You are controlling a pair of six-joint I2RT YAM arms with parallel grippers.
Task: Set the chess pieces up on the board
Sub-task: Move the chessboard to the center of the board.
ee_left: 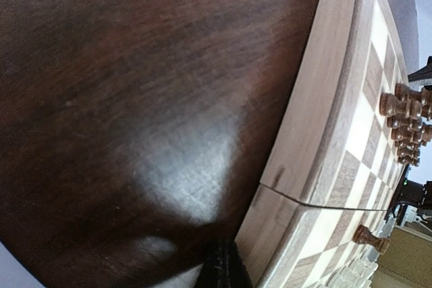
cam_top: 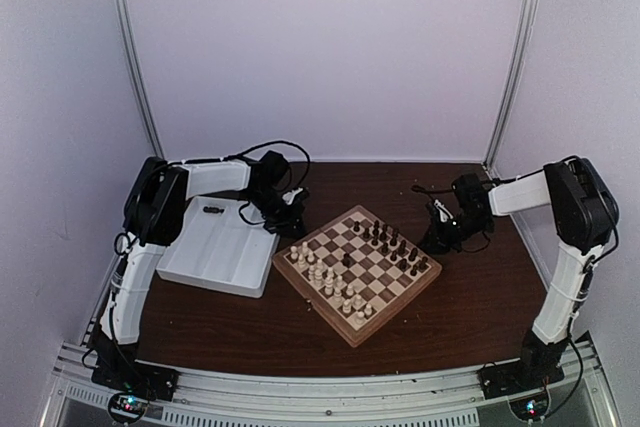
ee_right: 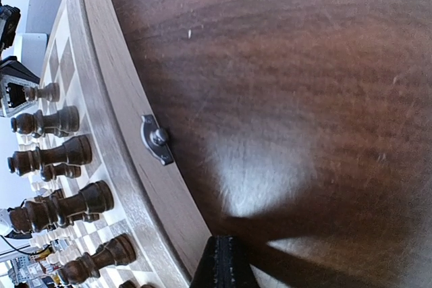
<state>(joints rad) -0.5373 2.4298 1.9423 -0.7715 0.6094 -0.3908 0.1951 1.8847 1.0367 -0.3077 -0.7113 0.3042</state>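
dark pieces (cam_top: 390, 239) on the board's (cam_top: 316, 299) 2 o'clock side look tiny, light, tippy, so I'd pinch the heads; left fingers (ee_left: 220, 269) and right fingers (ee_right: 220, 266) both closed, empty

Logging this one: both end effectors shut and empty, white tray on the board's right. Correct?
No: the white tray lies on the left of the board, as the top external view shows. The left end effector and right end effector are shut and empty.

White tray (cam_top: 215, 257), cream pieces (cam_top: 325, 277), brown table (cam_top: 480, 307)
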